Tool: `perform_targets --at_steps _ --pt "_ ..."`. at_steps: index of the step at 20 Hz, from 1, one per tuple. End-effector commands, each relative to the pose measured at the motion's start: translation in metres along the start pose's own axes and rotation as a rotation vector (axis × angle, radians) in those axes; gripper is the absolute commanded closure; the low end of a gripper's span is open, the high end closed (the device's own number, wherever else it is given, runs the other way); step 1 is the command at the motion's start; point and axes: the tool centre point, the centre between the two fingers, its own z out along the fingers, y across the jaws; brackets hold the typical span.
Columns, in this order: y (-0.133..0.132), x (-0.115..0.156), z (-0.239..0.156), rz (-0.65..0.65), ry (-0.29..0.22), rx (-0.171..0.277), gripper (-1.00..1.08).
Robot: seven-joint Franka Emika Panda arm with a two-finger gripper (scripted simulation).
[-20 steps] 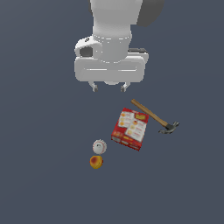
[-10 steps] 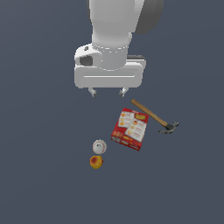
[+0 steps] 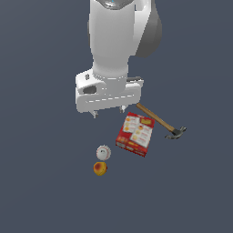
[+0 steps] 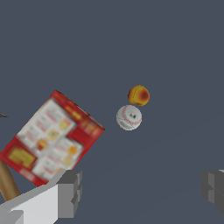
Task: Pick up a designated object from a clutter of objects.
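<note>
Right now my claw [image 4: 140, 192] hangs wide apart and empty above the dark grey desk [image 3: 41, 182], with nothing picked up yet. Nearest it lies the flat red cracker box with a white printed panel [image 3: 135, 134], and the wooden-handled hammer [image 3: 160, 122] pokes out from behind that box. Farther off sits my target, the small white ball with thin reddish stitching [image 4: 129, 117], well clear of the box and just beside the orange-red round fruit [image 4: 138, 95]. I judge the whole job is still ahead: line up over the ball, descend, close, lift.
</note>
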Motion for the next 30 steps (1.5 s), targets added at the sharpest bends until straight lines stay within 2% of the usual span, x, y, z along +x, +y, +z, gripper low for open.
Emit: perform_targets --at_steps 1,19,30 --pt "0.005 0.005 0.017 -0.066 -0.006 0.0 -0.92" --pt "0.03 0.028 0.144 -0.537 -0.009 0.046 -0.92" --pt "0.034 0.031 0.19 -0.7 0.014 0.076 -0.92"
